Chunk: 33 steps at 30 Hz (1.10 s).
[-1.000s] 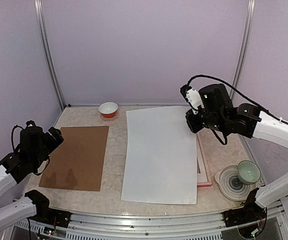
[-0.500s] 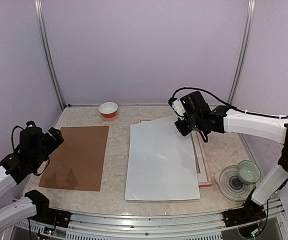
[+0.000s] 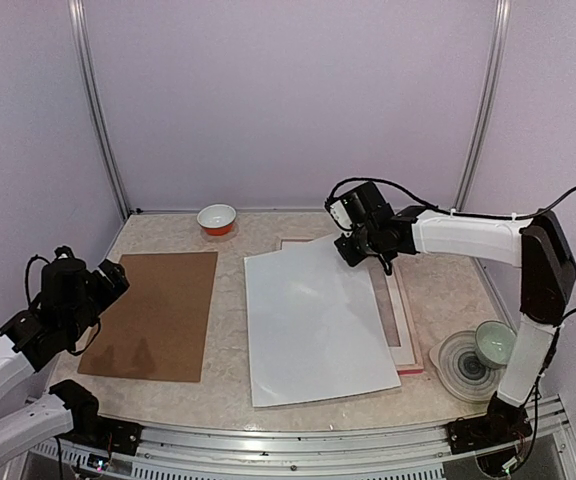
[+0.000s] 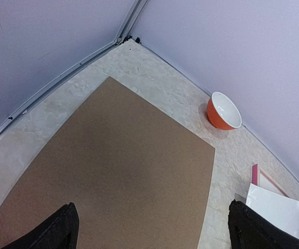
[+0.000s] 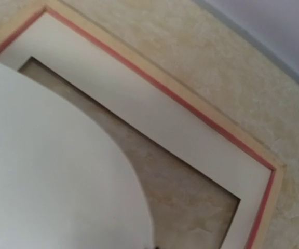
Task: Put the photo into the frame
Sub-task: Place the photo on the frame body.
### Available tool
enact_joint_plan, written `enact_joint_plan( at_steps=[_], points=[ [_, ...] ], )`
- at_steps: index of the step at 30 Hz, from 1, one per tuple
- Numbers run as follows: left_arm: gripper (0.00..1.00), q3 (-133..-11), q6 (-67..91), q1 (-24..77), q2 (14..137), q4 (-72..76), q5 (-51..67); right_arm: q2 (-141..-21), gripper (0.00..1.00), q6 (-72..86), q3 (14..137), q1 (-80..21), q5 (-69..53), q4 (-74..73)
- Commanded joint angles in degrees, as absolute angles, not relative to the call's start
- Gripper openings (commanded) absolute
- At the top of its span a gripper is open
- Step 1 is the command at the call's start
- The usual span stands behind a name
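The photo (image 3: pixel 313 320) shows only its blank white side, so the print is hidden. It lies in the middle of the table, partly over the frame (image 3: pixel 409 369). The frame lies flat with a white mat (image 3: pixel 400 332) in it. My right gripper (image 3: pixel 351 247) is shut on the photo's far right corner and holds it slightly raised. In the right wrist view the photo (image 5: pixel 51 171) curls up over the mat (image 5: pixel 139 104) and the frame (image 5: pixel 162 87). My left gripper (image 3: pixel 108 275) is open and empty, hovering over the brown backing board (image 4: pixel 113 171).
The backing board (image 3: pixel 153 315) lies flat at the left. An orange bowl (image 3: pixel 217 218) stands at the back; it also shows in the left wrist view (image 4: pixel 223 110). A green bowl (image 3: pixel 496 343) sits on a ringed plate (image 3: pixel 458 368) at the front right.
My right gripper has moved left and down with the photo's far corner. The photo has swung left and uncovered more of the frame and mat. The left arm has barely moved.
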<state>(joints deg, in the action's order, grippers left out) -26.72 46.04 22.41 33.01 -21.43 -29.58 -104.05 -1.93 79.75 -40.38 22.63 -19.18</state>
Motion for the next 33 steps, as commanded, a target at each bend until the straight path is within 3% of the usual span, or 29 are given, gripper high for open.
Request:
enact_joint_plan(
  at_steps=[1,17,20,22,30,33],
  points=[
    [0.99,-26.14,46.23,21.89,32.6,-21.03,-28.46,-106.95,0.0,-0.25,83.01,-38.07,19.39,-20.3],
    [0.99,-26.18,46.97,22.02,35.76,-18.72,-25.86,-116.65,0.0,1.61,92.53,-32.61,9.74,-25.54],
    [0.99,-26.27,46.93,21.97,35.91,-18.72,-25.85,-118.14,0.04,1.83,93.31,-32.61,8.14,-26.44],
    [0.99,-26.13,46.92,21.98,35.78,-18.85,-25.84,-118.55,0.1,2.02,93.34,-32.61,7.92,-26.91],
    [0.99,-25.07,47.46,22.04,35.51,-18.63,-25.43,-115.54,0.58,2.49,92.98,-32.61,9.35,-29.42],
    [0.99,-24.7,47.64,22.06,35.51,-18.31,-25.09,-113.8,0.64,3.37,92.25,-31.97,11.52,-30.24]
  ],
)
